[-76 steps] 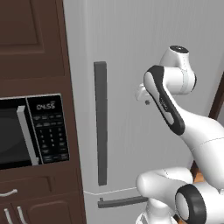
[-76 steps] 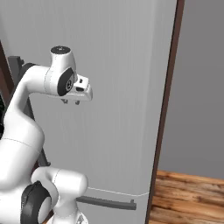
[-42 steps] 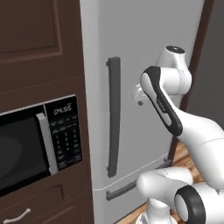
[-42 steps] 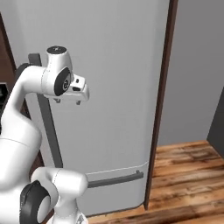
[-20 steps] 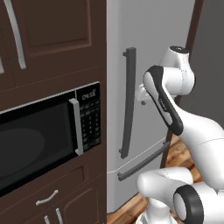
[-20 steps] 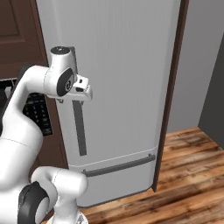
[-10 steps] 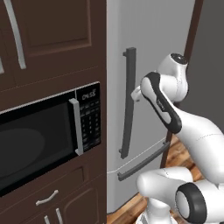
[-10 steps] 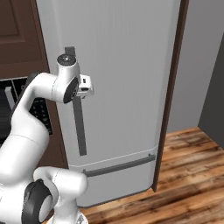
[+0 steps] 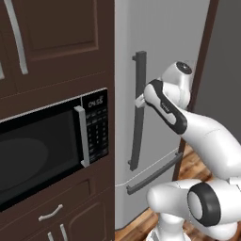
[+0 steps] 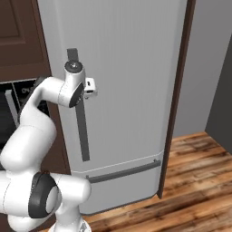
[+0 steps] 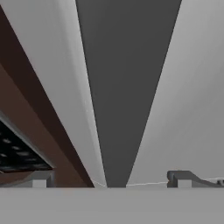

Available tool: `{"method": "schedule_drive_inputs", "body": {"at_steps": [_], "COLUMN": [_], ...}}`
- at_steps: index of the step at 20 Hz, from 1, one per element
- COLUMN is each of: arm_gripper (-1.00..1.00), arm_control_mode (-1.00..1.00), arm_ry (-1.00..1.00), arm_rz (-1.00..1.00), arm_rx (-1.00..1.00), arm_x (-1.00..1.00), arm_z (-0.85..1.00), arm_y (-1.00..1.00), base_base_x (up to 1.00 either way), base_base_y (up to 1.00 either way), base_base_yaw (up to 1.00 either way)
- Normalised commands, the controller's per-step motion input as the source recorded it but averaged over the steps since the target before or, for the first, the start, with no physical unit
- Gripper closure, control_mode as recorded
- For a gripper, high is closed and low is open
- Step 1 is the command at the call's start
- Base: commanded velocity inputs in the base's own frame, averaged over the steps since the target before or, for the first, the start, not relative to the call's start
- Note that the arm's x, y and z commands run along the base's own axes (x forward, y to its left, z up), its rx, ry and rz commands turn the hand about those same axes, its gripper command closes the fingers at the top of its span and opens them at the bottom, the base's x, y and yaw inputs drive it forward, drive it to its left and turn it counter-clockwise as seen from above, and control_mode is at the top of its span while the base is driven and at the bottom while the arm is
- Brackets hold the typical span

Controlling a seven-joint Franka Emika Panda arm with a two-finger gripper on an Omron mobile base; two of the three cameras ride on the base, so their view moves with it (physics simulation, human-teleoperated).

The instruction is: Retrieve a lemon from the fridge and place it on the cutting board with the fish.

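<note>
My end effector (image 10: 92,88) sits at the dark grey vertical bar handle (image 9: 138,110) of the tall light-grey fridge (image 10: 131,72), fingers spread wide to straddle it. Door shut, so the lemon is presumably inside; handle first.

The white Franka arm with dark joints is raised from its base and bent sharply at the elbow, so that the forearm is carried forward at about shoulder height. The wrist is tilted down, and the small two-finger gripper (image 10: 90,88) is pointed ahead and down. Its jaws are spread wide, one dark fingertip (image 11: 183,178) being seen at each lower side of the hand view, with nothing gripped between them.
</note>
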Motion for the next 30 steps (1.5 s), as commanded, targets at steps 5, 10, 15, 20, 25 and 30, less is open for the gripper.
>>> {"method": "schedule_drive_inputs", "body": {"at_steps": [5,10,15,20,25,30], "arm_gripper": [-1.00,-1.00,-1.00,-1.00,-1.00,1.00], "arm_control_mode": [-1.00,-1.00,-1.00,-1.00,-1.00,-1.00], "arm_ry": [0.00,-0.01,-0.03,-0.05,-0.08,-0.03], "arm_rz": [0.00,0.00,0.00,0.00,0.00,0.02], "arm_rx": [0.00,0.00,0.00,0.00,0.00,0.01], "arm_x": [0.26,0.36,0.40,0.35,0.29,0.24], "arm_z": [0.00,-0.02,-0.03,-0.04,-0.10,-0.15], "arm_y": [0.02,0.00,0.03,0.14,0.22,0.26], "base_base_x": [0.00,0.00,0.00,0.00,0.00,0.00], "base_base_y": [0.00,0.00,0.00,0.00,0.00,0.00], "base_base_yaw": [0.00,0.00,0.00,0.00,0.00,0.00]}}
